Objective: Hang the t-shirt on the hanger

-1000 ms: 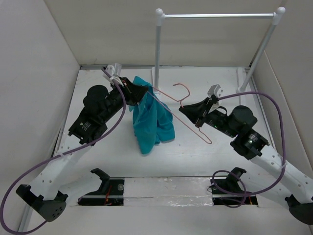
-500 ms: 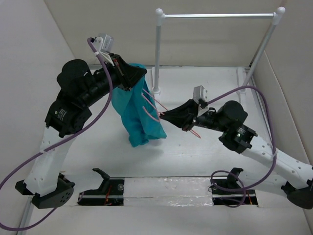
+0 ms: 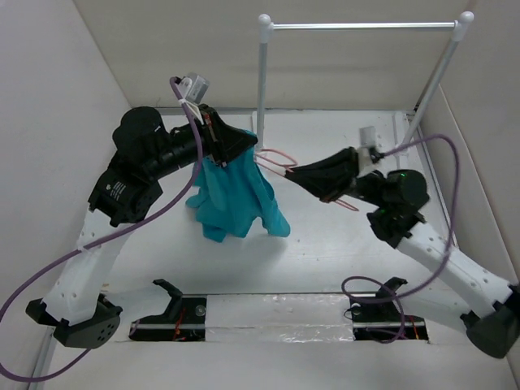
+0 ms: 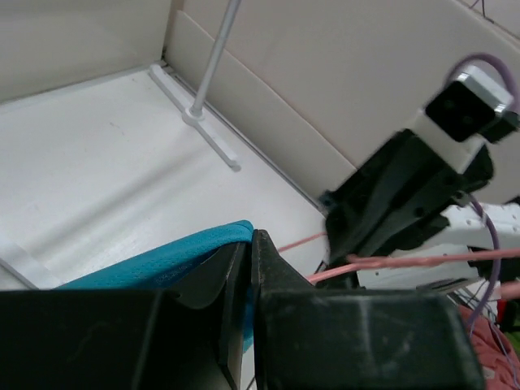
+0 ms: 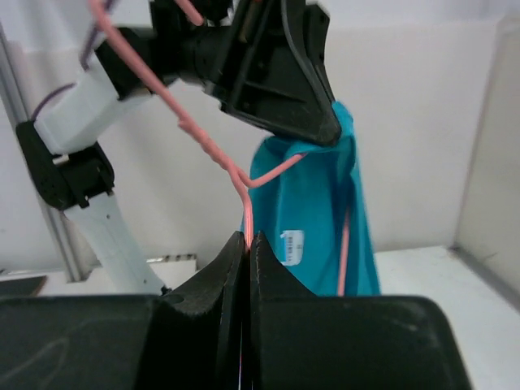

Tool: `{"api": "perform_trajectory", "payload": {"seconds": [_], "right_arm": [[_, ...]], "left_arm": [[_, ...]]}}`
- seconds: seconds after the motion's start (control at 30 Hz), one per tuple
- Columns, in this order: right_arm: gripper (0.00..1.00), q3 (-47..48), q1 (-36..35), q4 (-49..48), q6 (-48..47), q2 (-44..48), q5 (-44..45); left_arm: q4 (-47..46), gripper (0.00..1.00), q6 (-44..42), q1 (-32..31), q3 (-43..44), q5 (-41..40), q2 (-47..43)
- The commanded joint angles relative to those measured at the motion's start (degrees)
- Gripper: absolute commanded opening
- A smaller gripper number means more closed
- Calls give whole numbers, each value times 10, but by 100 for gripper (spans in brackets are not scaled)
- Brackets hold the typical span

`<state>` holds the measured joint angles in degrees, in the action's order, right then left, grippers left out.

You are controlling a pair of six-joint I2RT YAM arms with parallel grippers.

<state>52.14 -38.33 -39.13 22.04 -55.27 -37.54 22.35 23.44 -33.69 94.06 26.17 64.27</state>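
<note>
Left gripper [image 3: 249, 146] pinches soft t-shirt [image 3: 236, 195]; right gripper [image 3: 295, 172] clamps wire hanger [image 5: 247, 213].

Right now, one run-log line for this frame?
left end effector: shut on teal soft-fabric t-shirt, hanging below | right end effector: shut on thin red-pink wire hanger | hanger wire reaches shirt's top; threaded unclear

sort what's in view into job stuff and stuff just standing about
In the job: t-shirt, hanger, left gripper shut on the t-shirt, right gripper shut on the hanger.
Standing about: rail, table.
</note>
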Motion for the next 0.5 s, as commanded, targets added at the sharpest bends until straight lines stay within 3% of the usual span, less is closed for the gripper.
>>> {"api": "perform_trajectory", "payload": {"seconds": [0.0, 0.13, 0.27, 0.33, 0.47], "right_arm": [[0, 32, -18, -152, 59, -87, -72], [0, -27, -18, -240, 115, -137, -71], [0, -73, -13, -318, 151, -174, -46], [0, -99, -8, -359, 165, -189, 2], [0, -117, 26, -539, 265, -244, 48]], "left_arm": [[-8, 0, -7, -7, -18, 41, 3], [-35, 0, -10, -7, -54, 49, -4], [-119, 0, 17, -7, -135, 64, -18], [-155, 0, 51, -7, -164, 64, -34], [-197, 0, 76, -7, -217, 33, -63]]}}
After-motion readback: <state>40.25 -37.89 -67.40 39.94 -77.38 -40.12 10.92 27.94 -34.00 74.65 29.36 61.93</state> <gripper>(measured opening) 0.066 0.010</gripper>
